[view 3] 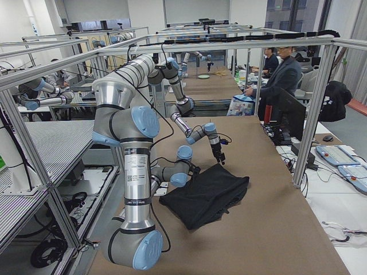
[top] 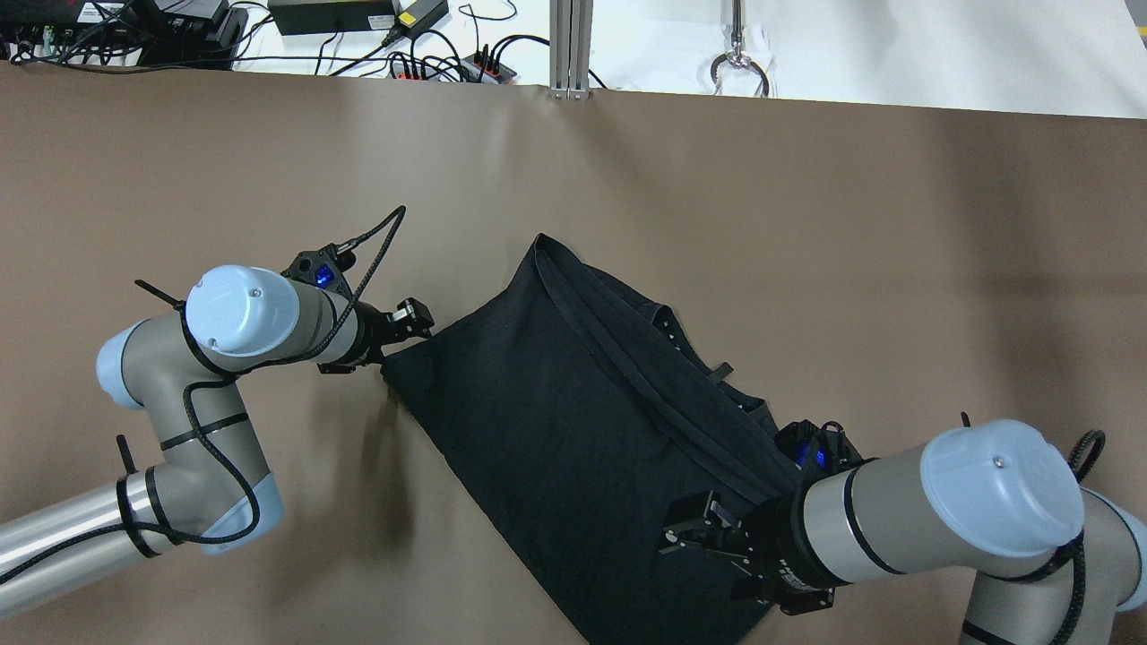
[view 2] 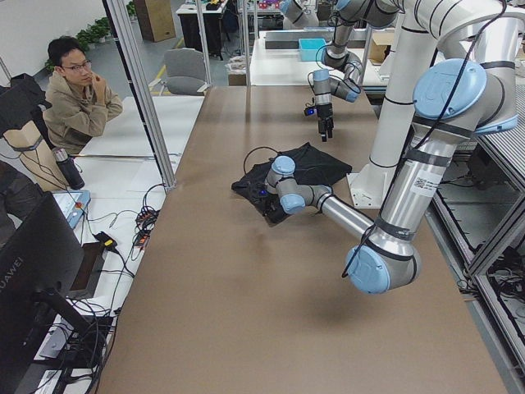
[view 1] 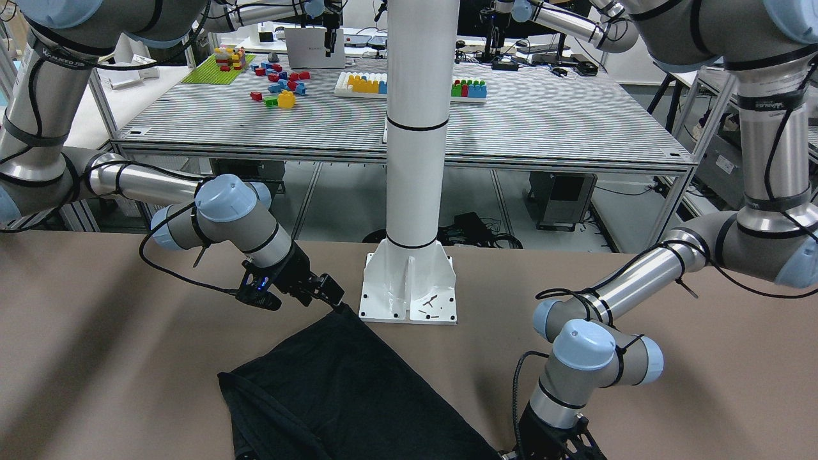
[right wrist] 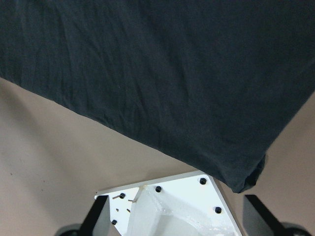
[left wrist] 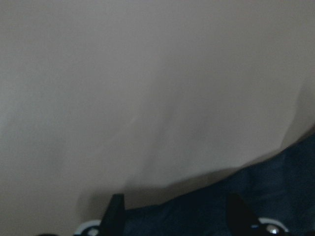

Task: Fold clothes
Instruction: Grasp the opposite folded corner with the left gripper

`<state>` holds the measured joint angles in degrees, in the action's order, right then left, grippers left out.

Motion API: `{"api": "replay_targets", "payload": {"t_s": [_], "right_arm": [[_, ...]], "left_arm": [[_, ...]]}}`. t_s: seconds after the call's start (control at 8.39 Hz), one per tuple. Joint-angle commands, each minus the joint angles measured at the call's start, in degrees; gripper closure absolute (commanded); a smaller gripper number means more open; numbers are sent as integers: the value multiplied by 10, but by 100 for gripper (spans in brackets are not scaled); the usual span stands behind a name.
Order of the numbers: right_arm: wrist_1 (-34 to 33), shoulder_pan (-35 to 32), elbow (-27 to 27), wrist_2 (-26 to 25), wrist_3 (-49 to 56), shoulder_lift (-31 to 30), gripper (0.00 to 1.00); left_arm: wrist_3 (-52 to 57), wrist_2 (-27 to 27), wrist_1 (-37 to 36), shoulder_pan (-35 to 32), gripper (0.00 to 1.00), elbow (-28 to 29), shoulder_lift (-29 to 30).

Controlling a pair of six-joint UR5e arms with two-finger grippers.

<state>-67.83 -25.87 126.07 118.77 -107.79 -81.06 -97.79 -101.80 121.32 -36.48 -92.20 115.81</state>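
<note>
The black garment (view 1: 345, 390) lies flat and skewed on the brown table, with a hemmed band along its far side (top: 627, 358). My right gripper (view 1: 326, 292) is open well above the garment's corner beside the pole base. In the right wrist view that corner (right wrist: 246, 179) lies free, with my fingers spread wide at the bottom edge. My left gripper (top: 403, 336) is at the garment's opposite corner. In the left wrist view dark cloth (left wrist: 236, 196) lies between my parted fingers (left wrist: 115, 214), so it looks open.
The white pole (view 1: 415, 128) stands on its base plate (view 1: 409, 287) right next to the garment's near corner. The table's far edge (top: 717, 94) has cables and a rail behind it. A person (view 2: 78, 98) sits beyond that edge.
</note>
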Motion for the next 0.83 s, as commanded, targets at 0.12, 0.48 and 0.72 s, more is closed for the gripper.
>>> {"api": "replay_targets", "payload": {"t_s": [0.12, 0.48, 0.72], "right_arm": [[0, -4, -3, -5, 0, 3, 5], [0, -4, -2, -4, 0, 9, 5], [0, -4, -3, -6, -1, 7, 5]], "left_arm": [[-19, 15, 1, 21, 25, -2, -31], [-24, 12, 1, 21, 100, -2, -24], [-17, 5, 2, 19, 100, -12, -29]]}}
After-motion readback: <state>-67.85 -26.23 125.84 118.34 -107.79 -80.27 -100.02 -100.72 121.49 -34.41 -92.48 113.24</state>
